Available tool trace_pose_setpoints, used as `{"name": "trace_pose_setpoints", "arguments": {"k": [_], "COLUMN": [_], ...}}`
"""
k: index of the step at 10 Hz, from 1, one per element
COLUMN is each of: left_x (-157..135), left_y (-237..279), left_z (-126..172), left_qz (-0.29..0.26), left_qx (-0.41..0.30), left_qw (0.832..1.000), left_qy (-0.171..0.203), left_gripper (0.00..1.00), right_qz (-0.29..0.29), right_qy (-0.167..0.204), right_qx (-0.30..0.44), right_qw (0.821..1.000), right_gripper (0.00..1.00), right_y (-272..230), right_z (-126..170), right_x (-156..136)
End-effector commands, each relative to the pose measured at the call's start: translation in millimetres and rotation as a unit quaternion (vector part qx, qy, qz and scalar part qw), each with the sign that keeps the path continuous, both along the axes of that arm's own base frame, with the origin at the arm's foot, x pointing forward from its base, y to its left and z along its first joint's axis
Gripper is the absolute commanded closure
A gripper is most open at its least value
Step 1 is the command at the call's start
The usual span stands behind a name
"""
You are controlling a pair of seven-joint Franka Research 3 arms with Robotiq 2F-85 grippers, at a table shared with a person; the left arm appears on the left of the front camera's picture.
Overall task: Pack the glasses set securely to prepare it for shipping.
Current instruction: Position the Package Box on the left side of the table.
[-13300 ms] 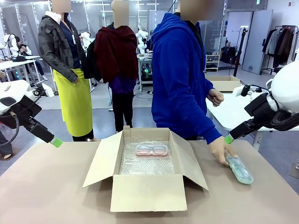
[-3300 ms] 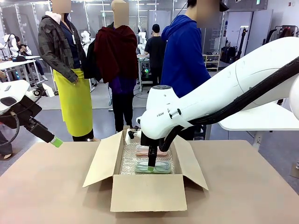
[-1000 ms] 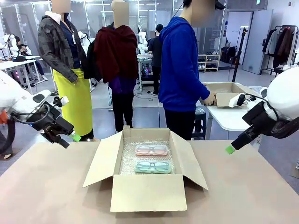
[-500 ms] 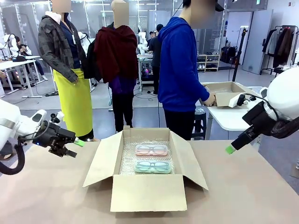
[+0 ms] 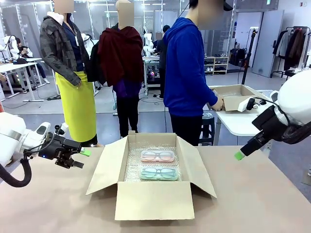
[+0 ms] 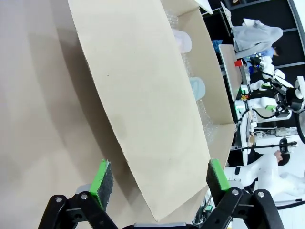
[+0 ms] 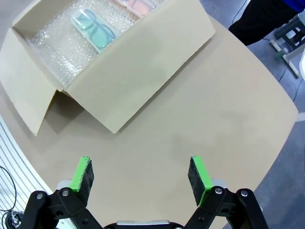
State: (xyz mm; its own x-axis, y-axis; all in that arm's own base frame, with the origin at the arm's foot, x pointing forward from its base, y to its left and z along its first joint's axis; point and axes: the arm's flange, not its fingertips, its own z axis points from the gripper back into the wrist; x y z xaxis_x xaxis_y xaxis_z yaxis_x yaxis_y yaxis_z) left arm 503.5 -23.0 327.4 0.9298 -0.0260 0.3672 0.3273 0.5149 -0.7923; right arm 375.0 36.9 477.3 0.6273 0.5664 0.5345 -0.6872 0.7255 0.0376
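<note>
Left jaws: the left gripper (image 5: 81, 158) (image 6: 158, 176) has its green pads spread wide and grasps nothing. It points sideways at the outer face of the box's left flap (image 5: 108, 165) and is near it, with a gap between them in the front view.
Right jaws: the right gripper (image 5: 239, 155) (image 7: 141, 174) is spread just as wide and empty. It hangs above bare table at the right, well apart from the box.
Pink case: the pink case (image 5: 157, 156) (image 7: 140, 4) lies flat inside the box, toward the far wall.
Green case: the mint-green case (image 5: 159, 173) (image 7: 95, 29) lies flat just beside the pink one, on the near side, and parallel to it. Glasses show through both lids.
Lining: bubble wrap (image 5: 133, 170) covers the box floor under both cases.
Box: the brown cardboard box (image 5: 153, 199) stands mid-table with all its flaps folded outward.
Surface: the table (image 5: 48, 204) is matt tan with rounded corners.
Room: a person in a blue hoodie (image 5: 187, 73) stands at the far edge, turned away. One hand (image 5: 217, 103) is at a second box (image 5: 235, 97) on a white table behind. More people and workbenches show farther back.
</note>
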Motion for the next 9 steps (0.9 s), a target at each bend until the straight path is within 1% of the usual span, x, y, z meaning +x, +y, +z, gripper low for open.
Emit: {"name": "trace_pose_setpoints", "arguments": {"k": [1,2,3,4,5,6,8,9], "left_x": [-2,0,3,4,4,5,8,11], "left_y": [2,0,-3,-6,-9,-10,-16,-21], "left_z": [6,0,-14,-22,-29,-34,-39,-44], "left_qz": [-0.003,0.0,-0.011,-0.002,0.0,-0.005,0.008,0.013], "left_qx": [0.006,0.0,-0.034,-0.053,-0.061,-0.067,-0.089,-0.11], "left_qw": [1.0,1.0,0.998,0.998,0.998,0.997,0.996,0.993], "left_qy": [0.003,0.0,0.048,0.03,0.022,0.036,0.024,0.028], "left_gripper": [0.0,0.0,0.0,0.0,0.0,0.0,0.0,0.0], "right_qz": [-0.008,-0.008,-0.008,-0.008,-0.008,-0.008,-0.008,-0.008], "right_qy": [0.001,0.001,0.001,0.001,0.001,0.001,0.001,0.001], "right_qx": [-0.003,-0.003,-0.003,-0.003,-0.003,-0.003,-0.003,-0.003], "right_qw": [1.0,1.0,1.0,1.0,1.0,1.0,1.0,1.0], "right_gripper": [0.0,0.0,0.0,0.0,0.0,0.0,0.0,0.0], "right_y": [2,2,2,2,2,2,2,2], "right_z": [2,2,2,2,2,2,2,2], "right_x": [0,0,0,0,0,0,0,0]}}
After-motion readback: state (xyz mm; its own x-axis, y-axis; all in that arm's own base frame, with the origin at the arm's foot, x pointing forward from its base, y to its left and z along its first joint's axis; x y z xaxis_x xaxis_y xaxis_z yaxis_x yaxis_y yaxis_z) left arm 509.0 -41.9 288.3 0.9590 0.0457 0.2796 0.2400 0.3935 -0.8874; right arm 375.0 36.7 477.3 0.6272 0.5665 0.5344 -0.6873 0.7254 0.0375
